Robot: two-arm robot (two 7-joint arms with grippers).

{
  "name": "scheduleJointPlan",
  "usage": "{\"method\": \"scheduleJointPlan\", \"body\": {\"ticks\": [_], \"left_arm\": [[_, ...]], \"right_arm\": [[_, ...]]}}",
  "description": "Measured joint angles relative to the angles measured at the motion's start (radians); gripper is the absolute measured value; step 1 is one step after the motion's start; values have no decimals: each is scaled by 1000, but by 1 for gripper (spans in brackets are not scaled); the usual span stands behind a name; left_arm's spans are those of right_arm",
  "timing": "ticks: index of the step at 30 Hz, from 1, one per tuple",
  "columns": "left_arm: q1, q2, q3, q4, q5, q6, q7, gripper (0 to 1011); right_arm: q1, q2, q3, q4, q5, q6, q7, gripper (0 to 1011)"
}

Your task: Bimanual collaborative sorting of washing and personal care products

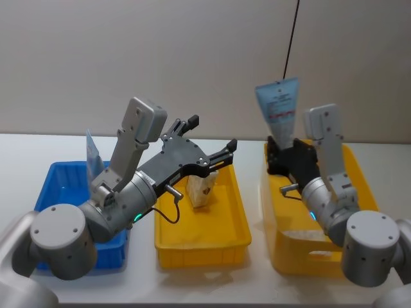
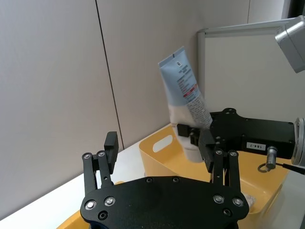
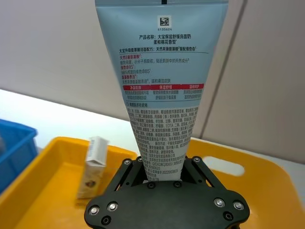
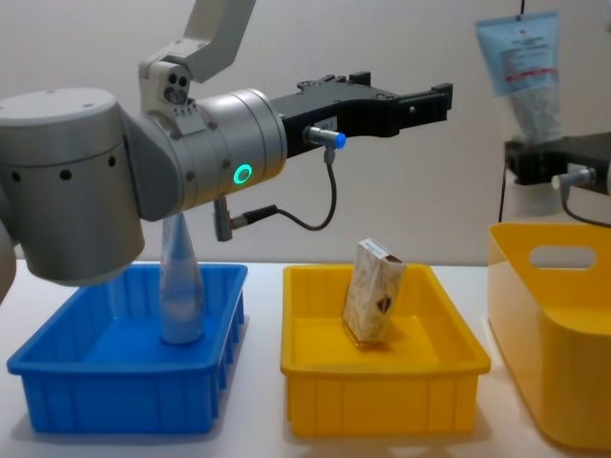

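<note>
right end effector (image 1: 277,156) gripping tube (image 1: 279,112) upright

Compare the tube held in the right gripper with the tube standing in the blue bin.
The held tube is lifted above the deep yellow bin, clamped by the right gripper at its cap end; the binned tube stands free on the blue bin floor. The held one leans slightly; the binned one is nearly upright. Both are pale blue, crimped end up.

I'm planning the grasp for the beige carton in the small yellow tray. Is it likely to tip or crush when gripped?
The beige carton already leans instead of standing square in the small yellow tray, so a nudge would probably topple it. It looks like thin card, likely light and dentable. The open left gripper should probably close gently.
</note>
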Motion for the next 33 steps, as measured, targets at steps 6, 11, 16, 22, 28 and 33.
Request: {"method": "scheduleJointPlan", "body": {"ticks": [6, 11, 16, 22, 28, 33], "left_arm": [[0, 0, 0, 0, 0, 0, 0, 1001], [0, 0, 0, 0, 0, 0, 0, 1002], [0, 0, 0, 0, 0, 0, 0, 1002], [0, 0, 0, 0, 0, 0, 0, 1002], [0, 0, 0, 0, 0, 0, 0, 1002], [0, 0, 0, 0, 0, 0, 0, 1002]], "right_arm": [[-14, -19, 35, -2, -21, 28, -78, 197], [-21, -32, 56, 1, -36, 52, -130, 197], [-27, -44, 79, 8, -52, 79, -181, 199], [-31, -58, 109, 22, -71, 129, -244, 394], [-36, -63, 128, 31, -84, 167, -278, 605], [-40, -65, 138, 31, -92, 187, -289, 749]]}}
